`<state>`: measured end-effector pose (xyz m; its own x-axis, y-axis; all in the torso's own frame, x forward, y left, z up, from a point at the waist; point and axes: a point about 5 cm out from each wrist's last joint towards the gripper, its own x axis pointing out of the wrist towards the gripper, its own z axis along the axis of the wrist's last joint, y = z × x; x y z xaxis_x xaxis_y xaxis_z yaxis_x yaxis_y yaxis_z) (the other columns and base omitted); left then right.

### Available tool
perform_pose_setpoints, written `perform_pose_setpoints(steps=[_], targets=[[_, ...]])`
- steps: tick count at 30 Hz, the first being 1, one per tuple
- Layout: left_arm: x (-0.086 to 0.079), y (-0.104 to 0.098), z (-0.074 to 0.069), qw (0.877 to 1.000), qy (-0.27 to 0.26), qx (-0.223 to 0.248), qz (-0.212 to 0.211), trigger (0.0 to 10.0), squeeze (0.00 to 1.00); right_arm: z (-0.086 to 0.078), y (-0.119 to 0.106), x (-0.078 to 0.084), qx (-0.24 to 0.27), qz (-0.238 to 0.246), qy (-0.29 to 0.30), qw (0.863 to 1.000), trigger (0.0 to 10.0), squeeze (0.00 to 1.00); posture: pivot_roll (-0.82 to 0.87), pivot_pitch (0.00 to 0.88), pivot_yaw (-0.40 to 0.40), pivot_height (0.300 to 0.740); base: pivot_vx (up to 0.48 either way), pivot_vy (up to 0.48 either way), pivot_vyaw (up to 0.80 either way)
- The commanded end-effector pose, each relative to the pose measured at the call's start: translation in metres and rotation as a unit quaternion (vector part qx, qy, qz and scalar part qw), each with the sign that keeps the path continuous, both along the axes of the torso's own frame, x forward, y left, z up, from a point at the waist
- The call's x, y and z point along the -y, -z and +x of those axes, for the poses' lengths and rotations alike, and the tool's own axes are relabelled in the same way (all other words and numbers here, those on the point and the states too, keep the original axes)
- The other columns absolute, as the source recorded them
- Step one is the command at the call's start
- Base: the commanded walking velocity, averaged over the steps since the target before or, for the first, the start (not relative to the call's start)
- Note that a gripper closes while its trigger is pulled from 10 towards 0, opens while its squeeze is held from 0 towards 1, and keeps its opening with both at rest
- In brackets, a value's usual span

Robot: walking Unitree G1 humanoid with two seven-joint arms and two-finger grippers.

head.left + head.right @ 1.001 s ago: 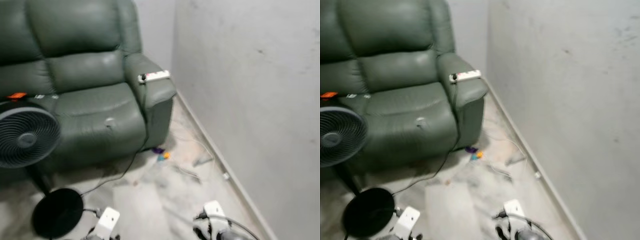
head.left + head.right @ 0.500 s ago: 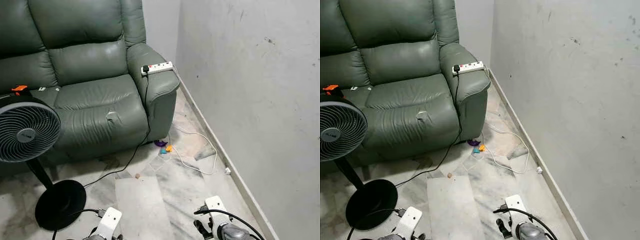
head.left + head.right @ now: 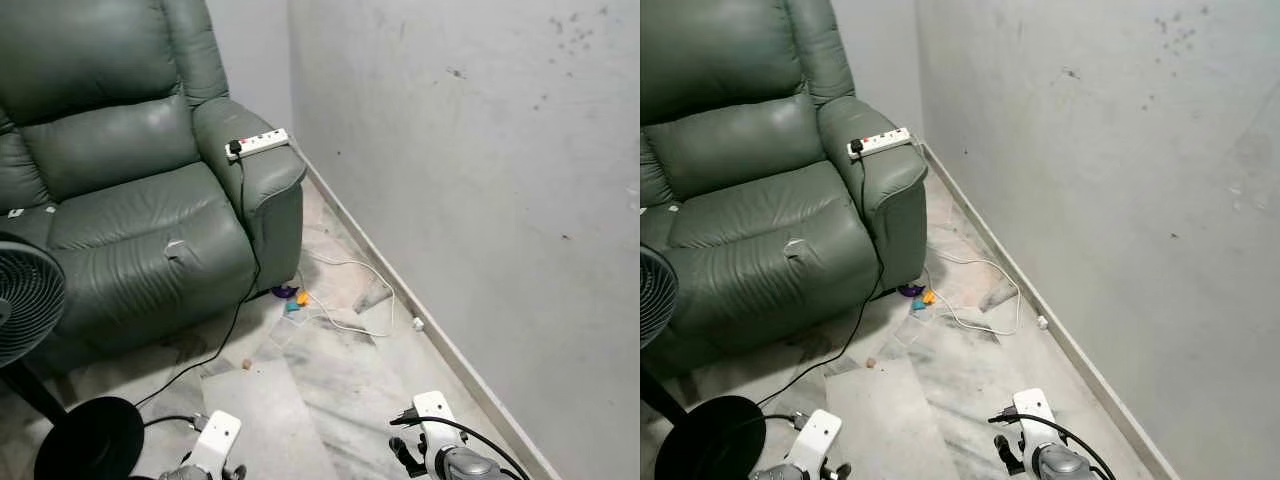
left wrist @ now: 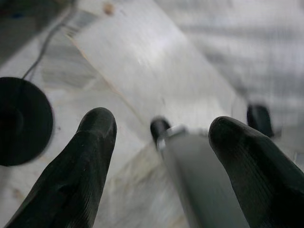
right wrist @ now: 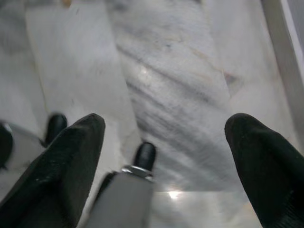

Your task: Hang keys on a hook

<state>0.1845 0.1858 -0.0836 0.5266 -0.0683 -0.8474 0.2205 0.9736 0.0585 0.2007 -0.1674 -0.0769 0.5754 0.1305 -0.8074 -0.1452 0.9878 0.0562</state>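
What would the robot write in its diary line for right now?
phase: walking, no keys or hook seen | left gripper: open, hanging over floor | right gripper: open, hanging over floor | ahead: green sofa, power strip on armrest

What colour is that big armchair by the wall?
Dark green, with a leather-like sheen. The armchair shows best in the left eye view.

Green sofa [image 3: 120,200]; grey-veined marble floor [image 3: 350,370]; white power strip [image 3: 258,143].

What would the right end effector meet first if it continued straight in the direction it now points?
Probably the marble floor. The right end effector hangs open, pointing down at it, nothing between.
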Motion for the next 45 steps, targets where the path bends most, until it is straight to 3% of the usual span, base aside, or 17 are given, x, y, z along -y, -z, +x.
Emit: perform_pose_setpoints(steps=[1, 5, 7, 10, 14, 15, 17, 18, 20, 23, 27, 31, 36, 37, 40, 43, 45], targets=[[-0.014, -0.008, 0.012, 0.999, -0.043, 0.028, 0.005, 10.0, 0.00, 0.005, -0.003, -0.001, 0.007, 0.025, 0.038, 0.999, 10.0, 0.00, 0.03, 0.016, 0.035, 0.740, 0.000, 0.000, -0.78], [-0.019, -0.012, 0.017, 0.997, -0.056, 0.043, 0.008, 10.0, 0.00, 0.008, -0.004, -0.002, 0.012, 0.040, 0.058, 0.997, 10.0, 0.00, 0.02, 0.019, 0.035, 0.740, 0.000, 0.000, -0.78], [-0.027, -0.026, 0.037, 0.993, -0.075, 0.088, 0.008, 10.0, 0.00, 0.011, -0.006, -0.001, 0.017, 0.039, 0.062, 0.997, 10.0, 0.00, 0.02, 0.021, 0.032, 0.740, 0.000, 0.000, -0.78], [-0.026, -0.027, 0.041, 0.993, -0.075, 0.090, 0.006, 10.0, 0.00, 0.011, -0.006, 0.000, 0.017, 0.039, 0.062, 0.997, 10.0, 0.00, 0.02, 0.023, 0.028, 0.740, 0.000, 0.000, -0.78], [-0.004, -0.031, 0.052, 0.995, -0.041, 0.091, -0.019, 10.0, 0.00, 0.011, -0.006, 0.002, 0.019, 0.035, 0.059, 0.997, 10.0, 0.00, 0.02, 0.027, 0.018, 0.740, 0.000, 0.000, -0.78], [0.016, -0.036, 0.063, 0.993, -0.010, 0.110, -0.035, 10.0, 0.00, 0.016, -0.010, 0.003, 0.034, 0.046, 0.069, 0.996, 10.0, 0.00, 0.02, 0.031, 0.012, 0.740, 0.000, 0.000, -0.78], [0.023, -0.040, 0.068, 0.991, 0.000, 0.124, -0.045, 10.0, 0.00, 0.021, -0.013, 0.003, 0.047, 0.051, 0.071, 0.995, 10.0, 0.00, 0.02, 0.035, 0.010, 0.740, 0.000, 0.000, -0.78], [0.034, -0.048, 0.077, 0.985, 0.018, 0.158, -0.068, 10.0, 0.00, 0.034, -0.023, 0.004, 0.082, 0.062, 0.069, 0.992, 10.0, 0.00, 0.02, 0.041, 0.007, 0.740, 0.000, 0.000, -0.78], [0.037, -0.051, 0.079, 0.982, 0.025, 0.170, -0.075, 10.0, 0.00, 0.038, -0.026, 0.004, 0.095, 0.066, 0.067, 0.991, 10.0, 0.00, 0.02, 0.043, 0.007, 0.740, 0.000, 0.000, -0.78], [0.032, -0.065, 0.087, 0.965, 0.010, 0.244, -0.098, 10.0, 0.00, 0.058, -0.045, 0.006, 0.168, 0.060, 0.030, 0.983, 10.0, 0.00, 0.02, 0.053, 0.000, 0.740, 0.000, 0.000, -0.78], [0.025, -0.074, 0.085, 0.948, 0.003, 0.295, -0.117, 10.0, 0.00, 0.067, -0.058, 0.015, 0.218, 0.055, 0.035, 0.974, 10.0, 0.00, 0.02, 0.060, -0.007, 0.740, 0.000, 0.000, -0.78], [0.019, -0.079, 0.070, 0.935, 0.027, 0.341, -0.089, 10.0, 0.00, 0.067, -0.065, 0.024, 0.255, 0.042, 0.035, 0.965, 10.0, 0.00, 0.02, 0.067, -0.010, 0.740, 0.000, 0.000, -0.78], [0.012, -0.065, 0.045, 0.943, 0.023, 0.323, -0.076, 10.0, 0.00, 0.063, -0.065, 0.027, 0.263, 0.040, 0.044, 0.963, 10.0, 0.00, 0.02, 0.072, -0.014, 0.740, 0.000, 0.000, -0.78], [0.008, -0.059, 0.039, 0.946, -0.010, 0.312, -0.081, 10.0, 0.00, 0.062, -0.064, 0.027, 0.263, 0.039, 0.046, 0.963, 10.0, 0.00, 0.01, 0.074, -0.014, 0.740, 0.000, 0.000, -0.78], [0.005, -0.056, 0.035, 0.948, -0.028, 0.306, -0.083, 10.0, 0.00, 0.060, -0.063, 0.027, 0.263, 0.039, 0.046, 0.963, 10.0, 0.00, 0.02, 0.077, -0.019, 0.740, 0.000, 0.000, -0.78], [0.005, -0.056, 0.028, 0.950, -0.001, 0.309, -0.049, 10.0, 0.00, 0.055, -0.060, 0.024, 0.257, 0.038, 0.042, 0.965, 10.0, 0.00, 0.02, 0.084, -0.031, 0.740, 0.000, 0.000, -0.78], [0.007, -0.055, 0.027, 0.950, -0.001, 0.306, -0.058, 10.0, 0.00, 0.052, -0.058, 0.023, 0.256, 0.038, 0.039, 0.965, 10.0, 0.00, 0.02, 0.084, -0.031, 0.740, 0.000, 0.000, -0.77]])
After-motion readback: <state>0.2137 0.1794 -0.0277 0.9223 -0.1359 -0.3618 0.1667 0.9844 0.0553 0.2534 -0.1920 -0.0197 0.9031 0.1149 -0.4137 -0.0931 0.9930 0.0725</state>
